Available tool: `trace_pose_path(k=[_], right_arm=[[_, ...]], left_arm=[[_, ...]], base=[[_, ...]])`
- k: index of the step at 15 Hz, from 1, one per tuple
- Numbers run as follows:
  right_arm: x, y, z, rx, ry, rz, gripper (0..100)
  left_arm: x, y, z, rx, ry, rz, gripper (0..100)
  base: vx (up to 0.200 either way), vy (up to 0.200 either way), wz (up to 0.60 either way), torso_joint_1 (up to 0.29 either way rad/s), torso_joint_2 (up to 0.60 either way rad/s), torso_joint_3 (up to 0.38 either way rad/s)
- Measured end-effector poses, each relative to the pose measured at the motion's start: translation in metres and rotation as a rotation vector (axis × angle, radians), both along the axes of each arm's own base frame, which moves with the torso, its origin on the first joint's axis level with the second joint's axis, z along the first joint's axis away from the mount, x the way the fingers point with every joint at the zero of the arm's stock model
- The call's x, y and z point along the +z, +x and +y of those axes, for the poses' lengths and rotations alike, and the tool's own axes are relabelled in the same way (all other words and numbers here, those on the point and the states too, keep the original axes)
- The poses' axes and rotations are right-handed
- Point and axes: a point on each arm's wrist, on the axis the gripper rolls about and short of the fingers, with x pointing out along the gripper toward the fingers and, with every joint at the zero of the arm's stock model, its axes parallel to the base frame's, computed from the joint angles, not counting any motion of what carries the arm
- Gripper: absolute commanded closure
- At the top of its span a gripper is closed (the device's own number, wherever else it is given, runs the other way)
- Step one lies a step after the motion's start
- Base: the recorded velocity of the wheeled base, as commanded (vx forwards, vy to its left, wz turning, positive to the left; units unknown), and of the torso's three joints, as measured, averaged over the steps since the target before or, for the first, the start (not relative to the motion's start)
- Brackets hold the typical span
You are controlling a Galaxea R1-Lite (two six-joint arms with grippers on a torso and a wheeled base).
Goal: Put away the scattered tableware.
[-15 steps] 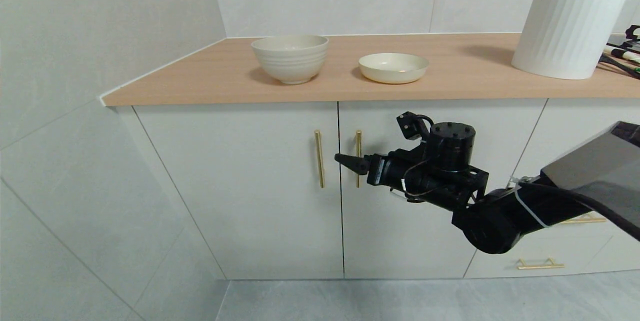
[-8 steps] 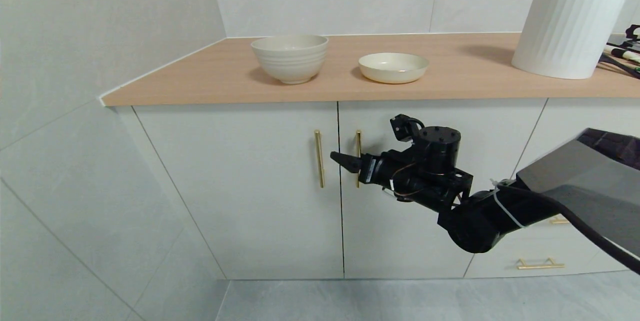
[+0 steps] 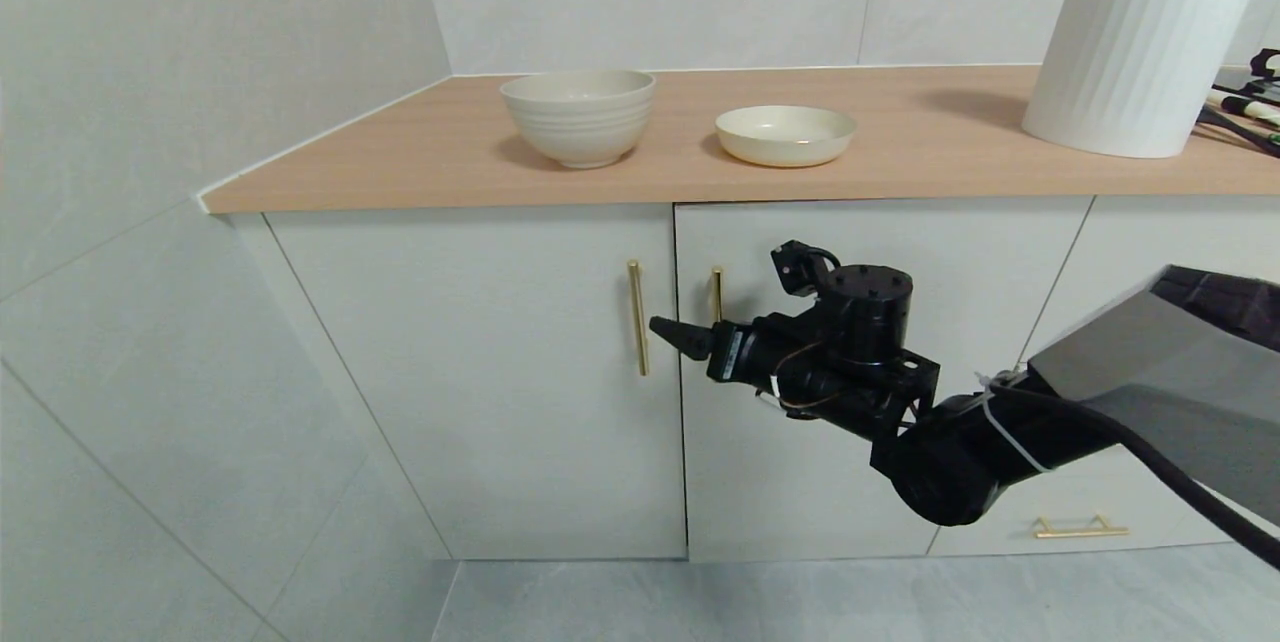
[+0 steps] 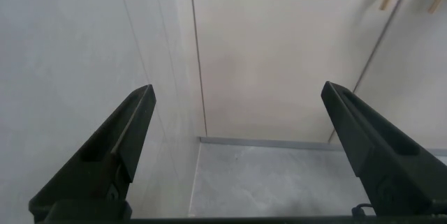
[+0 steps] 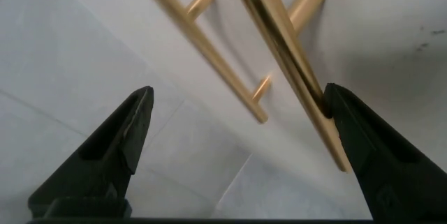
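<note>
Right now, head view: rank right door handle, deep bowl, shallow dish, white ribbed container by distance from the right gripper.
1. right door handle, just beside the right gripper.
2. deep bowl and shallow dish, up on the countertop: too close to call.
3. white ribbed container, far right of the countertop.

The wooden countertop [image 3: 920, 137] carries a deep ribbed bowl [image 3: 578, 117] toward its left end, a shallow dish [image 3: 785, 134] near it, and a tall white ribbed container [image 3: 1150, 42] with markers [image 3: 1245, 107] at the far right.
</note>
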Motion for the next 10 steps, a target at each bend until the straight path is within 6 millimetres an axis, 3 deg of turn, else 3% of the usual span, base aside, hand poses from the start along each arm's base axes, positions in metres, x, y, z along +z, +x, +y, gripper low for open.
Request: trace_pose_path(k=[4, 10], right_arm=[[-0.002, -0.023, -0.007, 0.117, -0.028, 0.048, 0], [0.006, -0.076, -0.030, 0.278, -0.061, 0.111, 0]], left_arm=[[0.000, 0.000, 0.000, 0.000, 0.000, 0.000, 0], [0.000, 0.000, 0.000, 0.000, 0.000, 0.000, 0]], base=[[0.000, 0.000, 0.00, 0.000, 0.00, 0.000], [0.000, 0.000, 0.00, 0.000, 0.00, 0.000]])
